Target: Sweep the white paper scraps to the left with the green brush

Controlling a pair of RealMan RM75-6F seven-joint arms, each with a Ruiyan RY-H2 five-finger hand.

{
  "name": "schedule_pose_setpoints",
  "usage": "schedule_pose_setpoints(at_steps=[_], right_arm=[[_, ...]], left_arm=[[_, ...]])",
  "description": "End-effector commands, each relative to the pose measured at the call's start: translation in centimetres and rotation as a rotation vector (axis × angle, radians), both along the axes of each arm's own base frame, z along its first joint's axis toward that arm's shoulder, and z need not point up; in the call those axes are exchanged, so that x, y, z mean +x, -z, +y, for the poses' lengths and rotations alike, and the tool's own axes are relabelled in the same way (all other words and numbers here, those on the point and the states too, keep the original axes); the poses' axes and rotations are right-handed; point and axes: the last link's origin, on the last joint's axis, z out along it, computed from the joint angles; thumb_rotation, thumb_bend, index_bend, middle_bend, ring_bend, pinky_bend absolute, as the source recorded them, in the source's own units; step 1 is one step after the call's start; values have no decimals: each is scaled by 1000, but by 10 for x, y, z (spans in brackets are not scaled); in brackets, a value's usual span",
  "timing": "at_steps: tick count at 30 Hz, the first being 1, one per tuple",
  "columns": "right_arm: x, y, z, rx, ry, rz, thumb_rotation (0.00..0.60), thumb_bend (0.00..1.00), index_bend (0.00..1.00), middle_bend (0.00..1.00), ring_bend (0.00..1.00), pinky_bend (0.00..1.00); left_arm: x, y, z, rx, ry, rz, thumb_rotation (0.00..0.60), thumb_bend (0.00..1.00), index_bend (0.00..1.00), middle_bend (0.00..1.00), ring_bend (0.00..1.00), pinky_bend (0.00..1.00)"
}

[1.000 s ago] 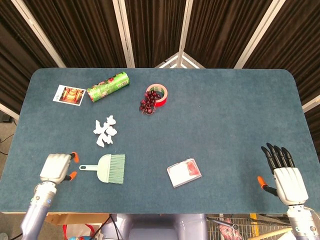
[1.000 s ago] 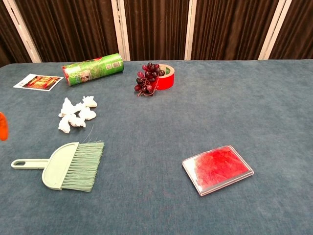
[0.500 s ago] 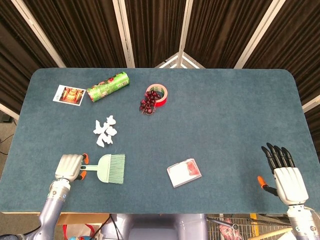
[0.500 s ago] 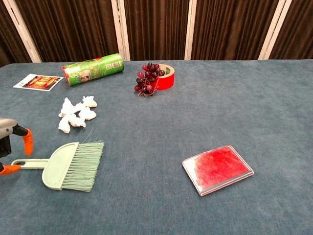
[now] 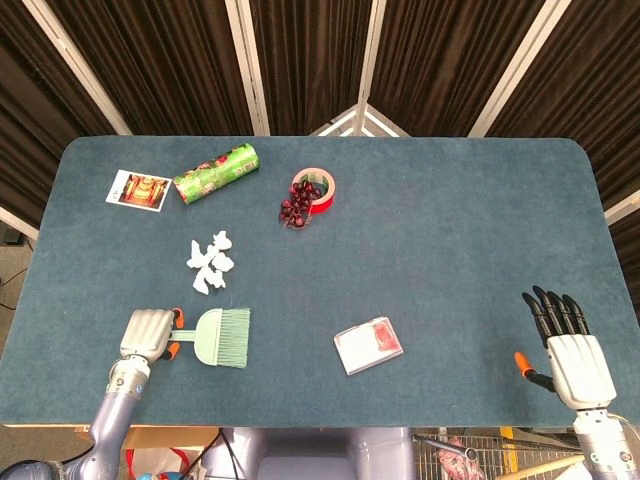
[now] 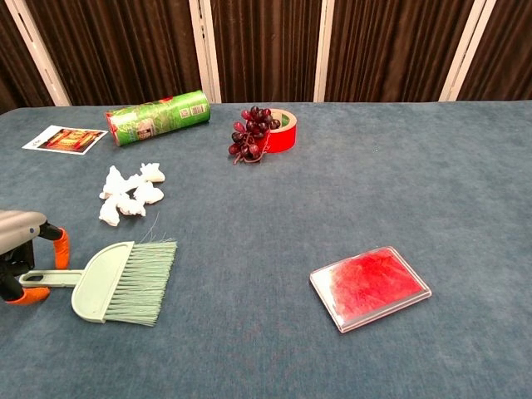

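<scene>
The green brush [image 5: 222, 337] lies flat near the table's front left, bristles pointing right; the chest view shows the brush [image 6: 120, 281] too. White paper scraps [image 5: 210, 263] sit in a small heap just behind it, and the scraps [image 6: 129, 194] are apart from the bristles. My left hand [image 5: 148, 335] is at the brush handle. In the chest view the left hand [image 6: 25, 249] has one orange-tipped finger behind the handle and one in front, apart and not clamped on it. My right hand [image 5: 570, 345] hovers at the front right, fingers stretched out, holding nothing.
A green can [image 5: 216, 172] lies at the back left beside a photo card [image 5: 138, 189]. A red tape roll [image 5: 318, 187] with dark grapes [image 5: 296, 210] sits behind centre. A clear case with red contents [image 5: 369, 345] lies right of the brush.
My left hand has slid right along the front edge, from just left of the brush to its handle, and its fingers now straddle it. The brush, scraps and right hand have not moved.
</scene>
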Motion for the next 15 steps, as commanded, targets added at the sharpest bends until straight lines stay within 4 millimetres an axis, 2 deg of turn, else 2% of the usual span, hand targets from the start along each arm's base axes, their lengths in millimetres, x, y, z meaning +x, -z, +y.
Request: schedule_pose_setpoints(at_steps=[1,3,6,15], right_arm=[[0,0,0,1,2,-1,600,322,0,0,0,2],[0,0,0,0,3,-3,600,322,0,0,0,2],[0,0,0,-1,3,-4,600,322,0,0,0,2],[0,0,0,0,3,-5,600,322,0,0,0,1]], left_arm=[[1,4,-1,-8,-1,2,600,522,523,1000,1000,1000],[2,6,-1,-8,0,-3,600,615,610,1000,1000,1000],[6,3,-1,8,11,-20,600,674,688,1000,1000,1000],[30,-33,15,114,72,-90,600,706,752,1000,1000,1000]])
